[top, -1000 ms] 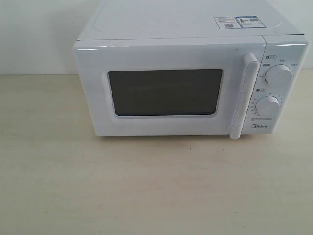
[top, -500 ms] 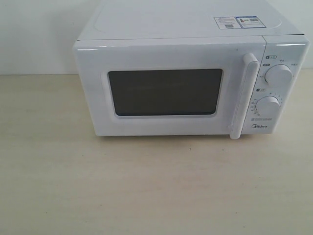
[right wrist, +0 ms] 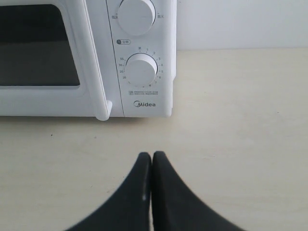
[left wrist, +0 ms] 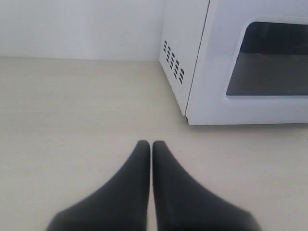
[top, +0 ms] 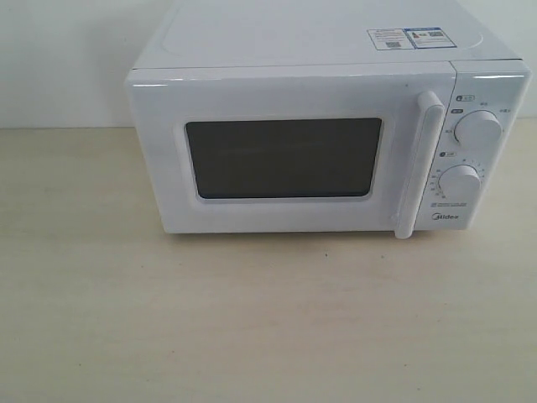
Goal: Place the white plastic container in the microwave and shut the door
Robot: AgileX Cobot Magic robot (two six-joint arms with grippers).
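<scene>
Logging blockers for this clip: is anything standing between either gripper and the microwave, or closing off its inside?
Only the door: it is shut across the front of the microwave. Just bare table lies between it and the left gripper and right gripper. No container shows.

Just a plain white wall (top: 59, 59) at the back and a pale, light-wood table (top: 252, 327) with faint grain running right up to it, all evenly lit, soft shadows only.

door (top: 285, 155) shut flush, table (top: 252, 327) open before microwave (top: 323, 134)
</scene>
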